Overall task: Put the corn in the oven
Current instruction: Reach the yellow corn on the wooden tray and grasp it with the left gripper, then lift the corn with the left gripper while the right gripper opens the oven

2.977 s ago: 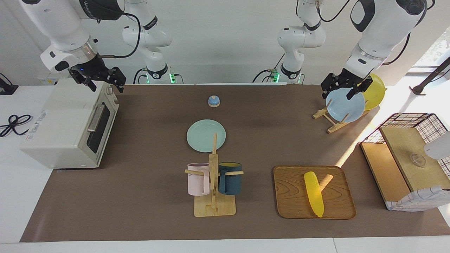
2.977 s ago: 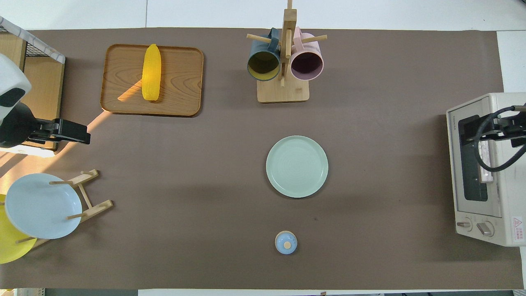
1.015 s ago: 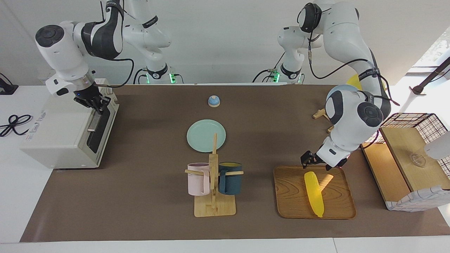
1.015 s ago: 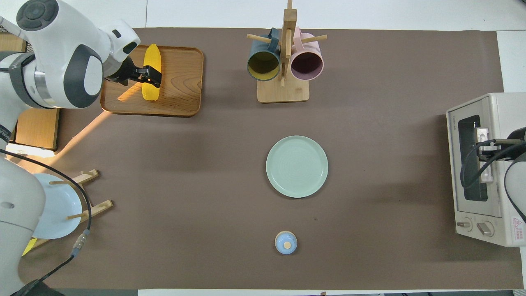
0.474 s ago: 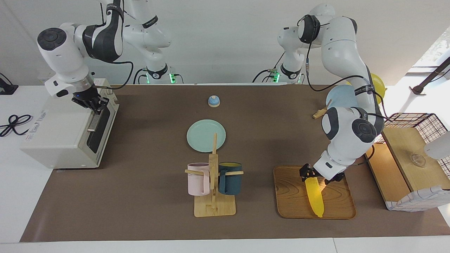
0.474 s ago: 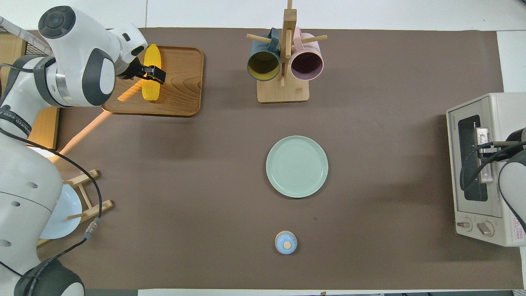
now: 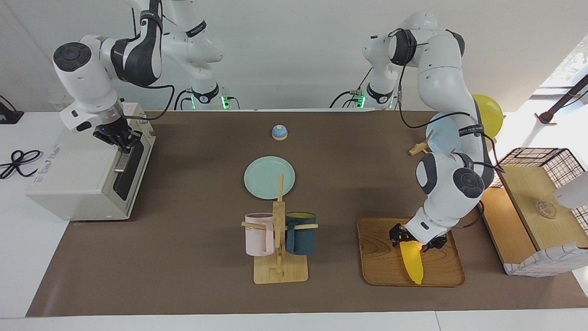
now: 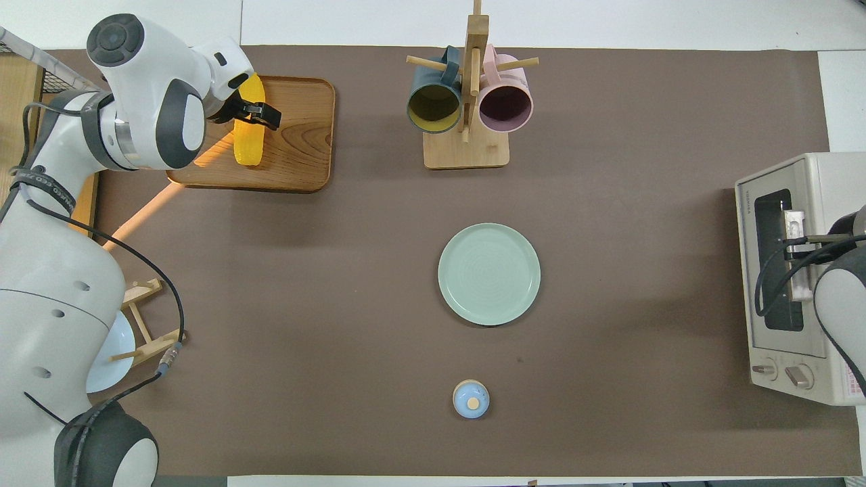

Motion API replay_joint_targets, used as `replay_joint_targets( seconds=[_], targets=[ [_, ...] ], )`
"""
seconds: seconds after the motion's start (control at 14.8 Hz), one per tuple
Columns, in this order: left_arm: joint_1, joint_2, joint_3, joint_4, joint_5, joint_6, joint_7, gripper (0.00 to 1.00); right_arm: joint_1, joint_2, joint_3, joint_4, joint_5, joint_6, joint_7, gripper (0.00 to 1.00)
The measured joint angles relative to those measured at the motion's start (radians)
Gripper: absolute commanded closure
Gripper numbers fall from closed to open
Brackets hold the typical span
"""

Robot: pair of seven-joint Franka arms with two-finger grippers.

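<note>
Two arms: both engaged, one at each end of the table.
Corn (image 7: 411,261): lies flat on the wooden tray (image 7: 381,257) at the left arm's end. In the overhead view the long axis runs 12 to 6; tapered tip at 12, away from the robots, blunt end at 6.
Corn clock position: about 10 o'clock from the green plate (image 8: 488,274) in the overhead view.
Left gripper (image 7: 417,240): down over the corn's robot-side half, jaws wide, one finger on each side of the cob. Cannot tell if the fingers touch it. No grip; the cob lies on the tray.
Right gripper (image 7: 120,138): fingers together at the oven's handle (image 7: 123,161), near the top of the door. Cannot tell whether they clamp the bar or just press on it.
Oven (image 7: 76,177): at the right arm's end, about 3 o'clock from the green plate in the overhead view. Door reads closed, glass facing the table's middle.
Mug rack (image 7: 279,248): pink and dark blue mugs, at 12 o'clock from the green plate in the overhead view.
Small blue lid (image 8: 470,399): at 6 o'clock from that plate.
</note>
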Motion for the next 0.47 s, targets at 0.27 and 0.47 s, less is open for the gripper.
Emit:
replay_joint_targets(
  seconds=[0.27,0.47],
  targets=[
    [0.0,0.017,0.0,0.001,0.065,0.021,0.016,0.17,0.0,0.0,0.001,-0.003,0.0,0.004,0.0,1.0],
    [0.001,0.022,0.001,0.001,0.067,0.029,0.02,0.83,0.0,-0.006,0.004,-0.018,0.003,0.023,0.0,1.0]
  ],
)
